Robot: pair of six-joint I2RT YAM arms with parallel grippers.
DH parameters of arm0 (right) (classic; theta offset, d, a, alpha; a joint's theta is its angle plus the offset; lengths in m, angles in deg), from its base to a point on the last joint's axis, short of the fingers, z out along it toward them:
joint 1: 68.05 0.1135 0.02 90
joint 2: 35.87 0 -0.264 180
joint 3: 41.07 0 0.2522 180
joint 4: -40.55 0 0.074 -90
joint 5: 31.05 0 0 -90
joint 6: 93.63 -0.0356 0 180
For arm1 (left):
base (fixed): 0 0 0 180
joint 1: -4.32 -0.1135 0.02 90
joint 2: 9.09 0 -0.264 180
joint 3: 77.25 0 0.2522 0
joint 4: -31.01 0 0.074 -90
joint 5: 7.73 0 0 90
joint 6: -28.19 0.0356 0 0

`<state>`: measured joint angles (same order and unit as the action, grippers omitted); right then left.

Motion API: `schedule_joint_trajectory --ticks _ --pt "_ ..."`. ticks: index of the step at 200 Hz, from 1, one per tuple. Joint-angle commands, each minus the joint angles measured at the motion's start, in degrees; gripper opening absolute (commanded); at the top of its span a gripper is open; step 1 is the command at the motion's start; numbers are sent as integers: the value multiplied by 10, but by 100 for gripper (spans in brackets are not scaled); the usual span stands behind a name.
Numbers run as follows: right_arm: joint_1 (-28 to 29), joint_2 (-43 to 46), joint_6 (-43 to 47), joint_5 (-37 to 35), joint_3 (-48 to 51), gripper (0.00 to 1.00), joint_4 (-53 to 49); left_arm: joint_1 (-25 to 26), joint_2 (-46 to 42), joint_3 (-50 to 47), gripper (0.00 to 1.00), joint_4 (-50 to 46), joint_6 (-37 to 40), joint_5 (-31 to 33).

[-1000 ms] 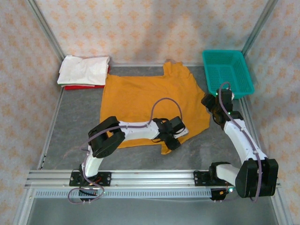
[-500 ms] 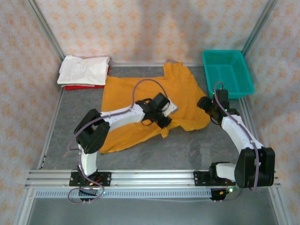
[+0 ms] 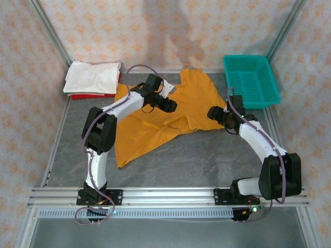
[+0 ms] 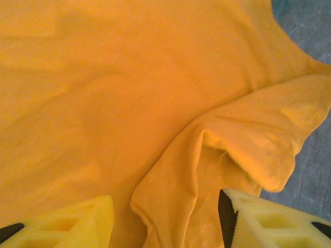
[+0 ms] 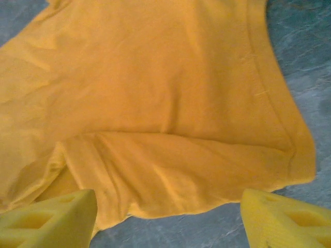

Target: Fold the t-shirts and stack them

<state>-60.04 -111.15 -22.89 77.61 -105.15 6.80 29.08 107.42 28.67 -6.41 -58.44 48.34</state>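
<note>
The orange t-shirt (image 3: 196, 98) under me is soft matt cloth, lightly creased, with a stitched hem along its edge. The fingers (image 4: 72, 222) of my left gripper (image 4: 165, 199) and those of my right gripper (image 5: 169, 196) are yellow plastic, dull and slightly grainy. The white t-shirt (image 3: 93, 76) and the red t-shirt (image 3: 83, 96) at the far left are matt cloth too. The basket (image 3: 252, 80) at the far right is teal plastic mesh. The table (image 3: 217, 160) is a grey, mottled, matt sheet; the rail (image 3: 165, 196) at its near edge is ribbed bare metal.
</note>
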Motion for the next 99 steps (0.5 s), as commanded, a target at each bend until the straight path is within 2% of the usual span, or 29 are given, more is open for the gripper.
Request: schedule_joint_trajectory --ticks 1,27,46,74,99 --pt "20 22 -21 77 22 70 20 12 -104 -71 56 26 -45 48" --pt "85 -17 -31 88 6 65 26 10 -203 -200 56 69 -96 128" --pt "116 -72 -48 100 -16 55 48 9 -266 -281 57 84 -131 182" --pt "144 -144 -65 72 -50 46 45 9 -328 -358 57 88 -152 200" --pt "146 -182 -77 57 -64 43 44 9 -357 -401 57 74 -167 210"
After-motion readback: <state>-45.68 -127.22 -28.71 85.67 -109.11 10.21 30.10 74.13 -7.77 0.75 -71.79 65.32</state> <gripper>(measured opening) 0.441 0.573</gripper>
